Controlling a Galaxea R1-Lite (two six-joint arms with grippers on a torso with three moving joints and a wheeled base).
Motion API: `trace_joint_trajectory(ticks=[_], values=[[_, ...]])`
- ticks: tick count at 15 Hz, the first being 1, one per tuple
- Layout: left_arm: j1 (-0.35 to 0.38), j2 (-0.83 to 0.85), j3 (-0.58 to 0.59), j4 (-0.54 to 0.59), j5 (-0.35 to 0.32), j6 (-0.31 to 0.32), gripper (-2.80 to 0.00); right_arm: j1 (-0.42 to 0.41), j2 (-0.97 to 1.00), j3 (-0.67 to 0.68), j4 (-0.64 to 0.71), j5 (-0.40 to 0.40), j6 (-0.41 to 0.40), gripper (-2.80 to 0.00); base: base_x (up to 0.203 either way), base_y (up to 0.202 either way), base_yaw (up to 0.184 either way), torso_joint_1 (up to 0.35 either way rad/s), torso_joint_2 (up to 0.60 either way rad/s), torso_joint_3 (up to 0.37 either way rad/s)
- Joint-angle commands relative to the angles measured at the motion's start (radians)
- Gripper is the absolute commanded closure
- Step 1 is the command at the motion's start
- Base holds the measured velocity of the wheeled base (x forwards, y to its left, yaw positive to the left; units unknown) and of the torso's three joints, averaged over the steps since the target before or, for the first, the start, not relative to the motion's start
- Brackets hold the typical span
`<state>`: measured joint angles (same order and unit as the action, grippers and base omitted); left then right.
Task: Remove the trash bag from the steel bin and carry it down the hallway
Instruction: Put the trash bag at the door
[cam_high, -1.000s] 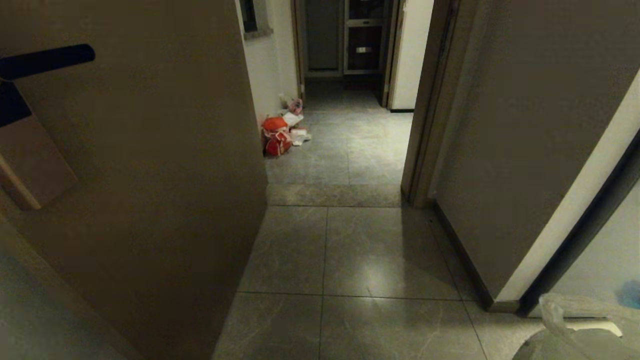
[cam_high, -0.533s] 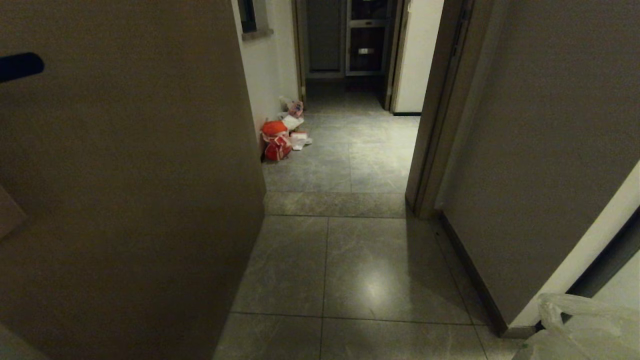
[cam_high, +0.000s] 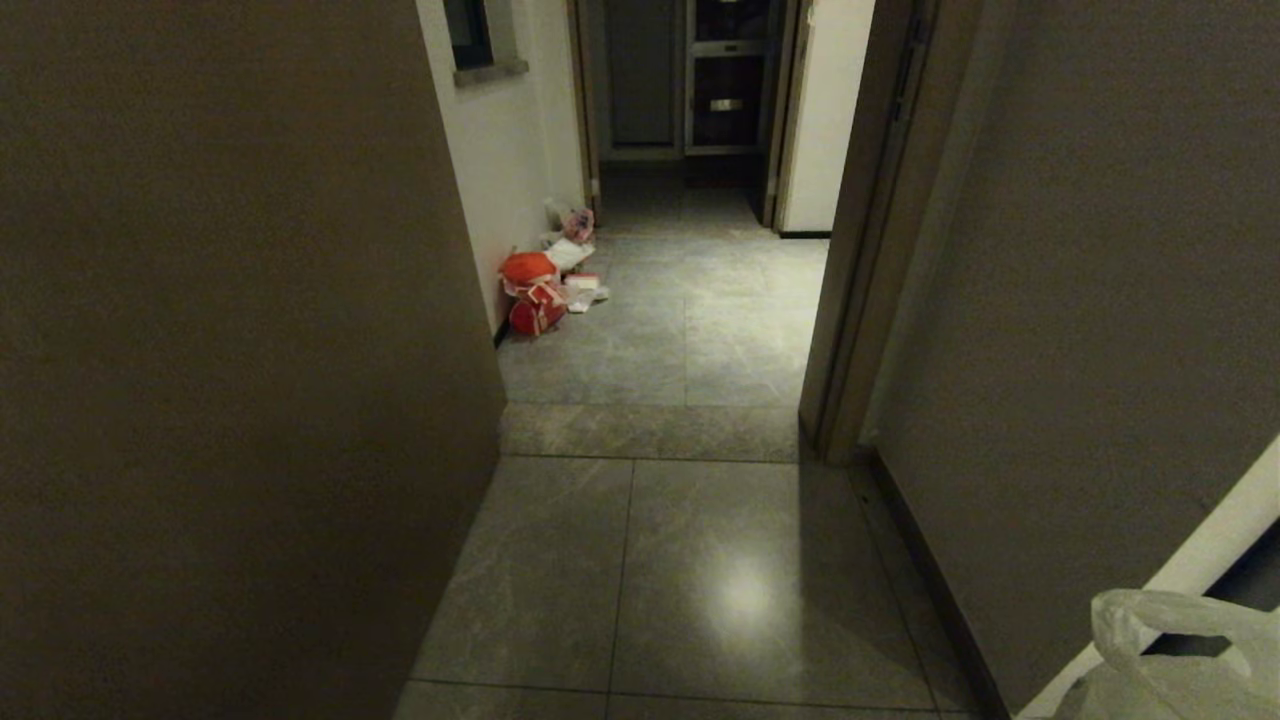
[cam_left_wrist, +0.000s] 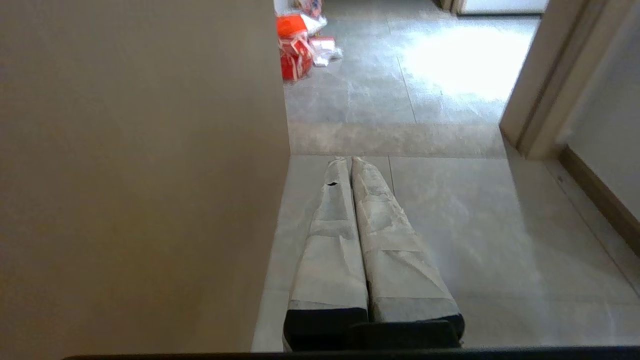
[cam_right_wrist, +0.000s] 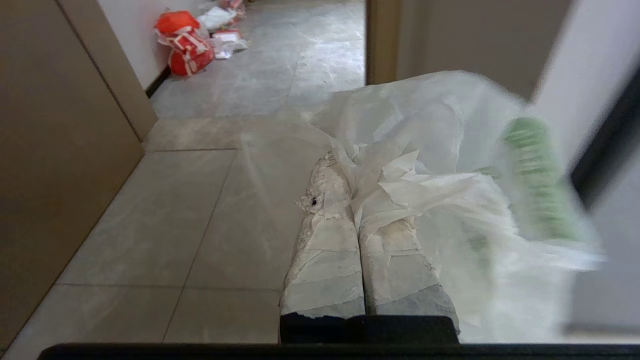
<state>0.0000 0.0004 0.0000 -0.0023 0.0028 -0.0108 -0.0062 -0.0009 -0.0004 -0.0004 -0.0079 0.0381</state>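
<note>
Right tool (cam_right_wrist: 350, 165) clenched on trash bag (cam_right_wrist: 450, 150), lower right of frame; doorway threshold (cam_high: 650, 430) has drawn nearer, so carry into hallway (cam_high: 690, 260) progressing.

Doorway threshold (cam_high: 650, 432) nearer, door handle now beyond view.

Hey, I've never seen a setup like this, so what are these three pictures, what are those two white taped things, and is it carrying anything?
This is a wheeled robot with two arms. One picture looks down from its head into the hallway; the others come from cameras on each wrist. The taped white prongs are gripper fingers. The left gripper is shut and empty. The right gripper is shut on the trash bag, thin white plastic with something green inside. An orange-red bag and litter lie on the floor by the left wall.
</note>
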Motion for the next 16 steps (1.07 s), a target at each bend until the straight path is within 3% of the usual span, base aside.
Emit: trace_joint_trajectory(ticks=[1,16], values=[[0.001,0.001,0.002,-0.001,0.000,0.000,0.00,0.000,0.001,0.000,0.002,0.000,0.000,0.00,0.189,-0.004,0.003,-0.001,0.00,0.002],[0.000,0.001,0.000,-0.001,0.000,0.000,0.00,0.000,0.001,0.000,0.000,0.000,0.000,0.00,0.193,0.000,0.001,0.002,0.00,0.002]])
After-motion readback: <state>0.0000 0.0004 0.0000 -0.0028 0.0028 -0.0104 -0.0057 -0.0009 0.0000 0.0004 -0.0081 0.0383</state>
